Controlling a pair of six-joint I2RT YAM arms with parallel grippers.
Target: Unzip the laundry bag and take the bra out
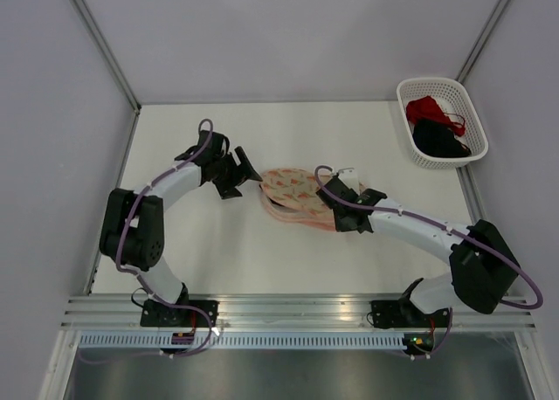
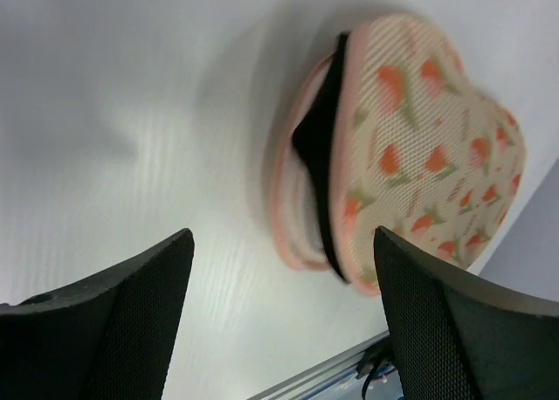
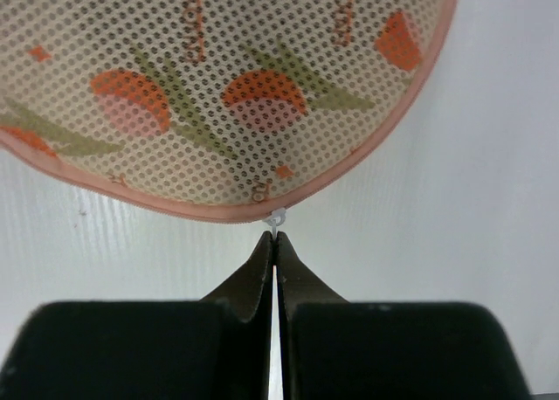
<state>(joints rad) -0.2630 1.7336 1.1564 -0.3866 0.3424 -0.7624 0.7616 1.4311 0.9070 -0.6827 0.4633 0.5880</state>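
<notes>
The laundry bag (image 1: 293, 199) lies in the middle of the table, a padded beige-pink case with orange and green print. In the left wrist view the laundry bag (image 2: 419, 147) gapes along its edge and the black bra (image 2: 319, 129) shows inside the gap. My left gripper (image 1: 244, 177) hovers just off the bag's left end. Seen from its own wrist, the left gripper (image 2: 284, 238) stands open with nothing between its fingers. My right gripper (image 1: 342, 203) is at the bag's right end. There the right gripper (image 3: 276, 238) is shut on the small white zip pull (image 3: 278, 218) at the pink rim.
A white lattice basket (image 1: 437, 80) stands at the back right, holding a red garment (image 1: 425, 110) and a black one (image 1: 437, 140). Grey walls enclose the table on three sides. A metal rail (image 1: 297, 308) runs along the near edge.
</notes>
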